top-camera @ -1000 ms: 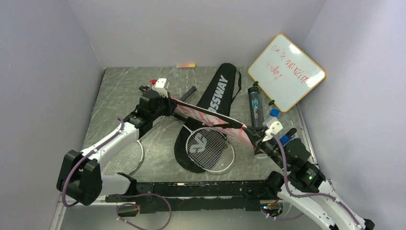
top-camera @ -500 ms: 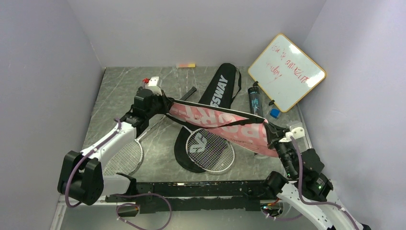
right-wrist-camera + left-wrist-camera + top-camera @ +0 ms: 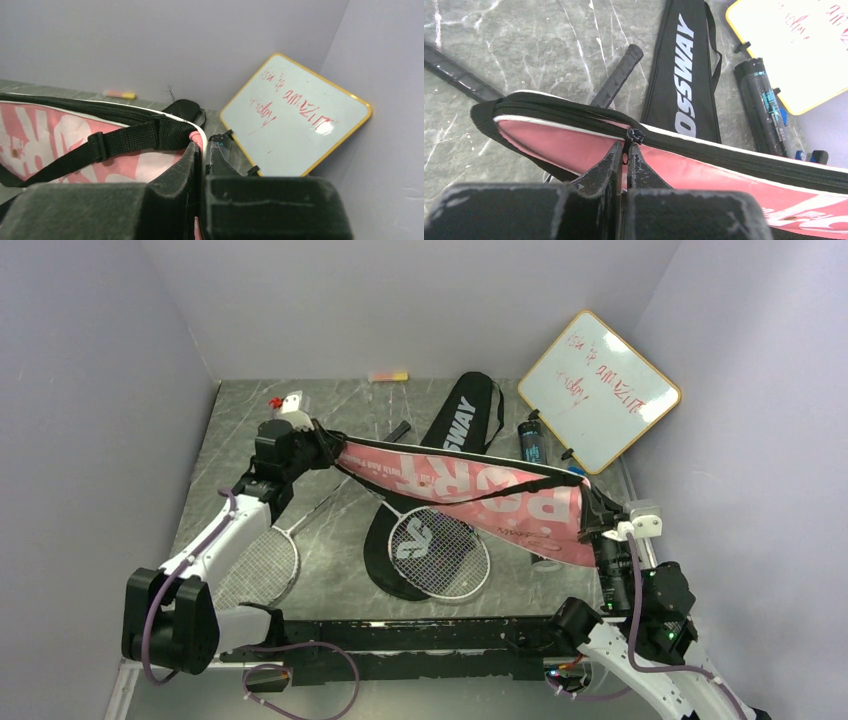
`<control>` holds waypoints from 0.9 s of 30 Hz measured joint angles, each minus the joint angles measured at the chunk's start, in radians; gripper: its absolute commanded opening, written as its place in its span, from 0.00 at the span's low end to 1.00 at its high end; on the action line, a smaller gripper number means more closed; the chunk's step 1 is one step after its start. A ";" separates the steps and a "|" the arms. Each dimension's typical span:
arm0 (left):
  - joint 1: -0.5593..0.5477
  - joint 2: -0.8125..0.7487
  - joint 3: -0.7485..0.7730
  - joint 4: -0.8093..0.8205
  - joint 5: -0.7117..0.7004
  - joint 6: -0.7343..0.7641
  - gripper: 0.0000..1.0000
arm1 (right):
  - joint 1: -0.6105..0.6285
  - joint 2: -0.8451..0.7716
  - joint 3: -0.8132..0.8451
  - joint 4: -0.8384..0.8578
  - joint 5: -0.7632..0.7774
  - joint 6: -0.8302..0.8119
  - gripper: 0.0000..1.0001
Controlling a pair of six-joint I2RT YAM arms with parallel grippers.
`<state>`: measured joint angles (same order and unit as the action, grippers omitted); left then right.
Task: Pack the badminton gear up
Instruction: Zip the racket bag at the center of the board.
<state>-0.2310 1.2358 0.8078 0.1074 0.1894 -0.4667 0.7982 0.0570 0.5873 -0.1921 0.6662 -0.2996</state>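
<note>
Pink "SPORT" cover (image 3: 470,490) is held up off the tabletop (image 3: 240,430), stretched across its middle. The narrow end points toward the far-left corner, the wide end toward the right edge.

Left gripper (image 3: 625,152): clenched on the zipper pull at the narrow end. Right gripper (image 3: 202,147): clenched on the rim of the wide end, just beside the black strap (image 3: 125,142).

Under and around the span:
- Black "CROSSWAY" cover (image 3: 452,440) lies flat, running from the far edge toward the near edge. The white-framed racket (image 3: 438,552) has its head resting on the wide part.
- Second racket (image 3: 262,565) lies near the left edge, beside the left arm. Its shaft runs under the pink cover, and a black grip (image 3: 621,75) shows beyond, in line with it (frame colour hard to tell).
- Dark tube (image 3: 533,445) lies near the right edge, partly hidden by the pink cover, just beside the whiteboard (image 3: 598,390) leaning in the far-right corner.
- Marker (image 3: 388,376) sits at the far edge by the wall — well apart from everything else.
</note>
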 measured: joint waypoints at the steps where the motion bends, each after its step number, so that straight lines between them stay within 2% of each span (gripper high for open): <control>1: 0.007 -0.004 0.000 0.000 0.003 -0.004 0.05 | 0.000 0.000 0.000 0.014 0.003 -0.021 0.00; 10: 0.117 -0.037 -0.036 0.008 0.117 -0.124 0.05 | 0.006 0.001 0.000 0.077 -0.038 -0.165 0.00; 13: 0.164 -0.036 -0.057 0.000 0.154 -0.150 0.05 | 0.007 0.011 0.002 0.038 -0.138 -0.213 0.00; 15: 0.198 -0.031 -0.068 0.000 0.156 -0.155 0.05 | 0.006 0.037 0.029 -0.038 -0.263 -0.262 0.02; 18: 0.235 -0.013 -0.069 -0.006 0.132 -0.155 0.05 | 0.000 0.150 0.119 -0.141 -0.428 -0.316 0.02; 19: 0.245 -0.006 -0.069 -0.011 0.117 -0.155 0.05 | -0.002 0.192 0.148 -0.161 -0.460 -0.327 0.10; 21: 0.257 0.002 -0.069 -0.028 0.085 -0.154 0.05 | -0.006 0.280 0.191 -0.180 -0.498 -0.348 0.50; 22: 0.261 0.003 -0.069 -0.036 0.071 -0.151 0.05 | -0.006 0.306 0.194 -0.181 -0.502 -0.350 0.60; 27: 0.272 0.001 -0.069 -0.061 0.046 -0.138 0.05 | -0.010 0.319 0.171 -0.181 -0.537 -0.339 0.68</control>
<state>0.0410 1.2369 0.7391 0.0463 0.2352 -0.6048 0.7879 0.3763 0.7586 -0.3729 0.1287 -0.6388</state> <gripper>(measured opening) 0.071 0.647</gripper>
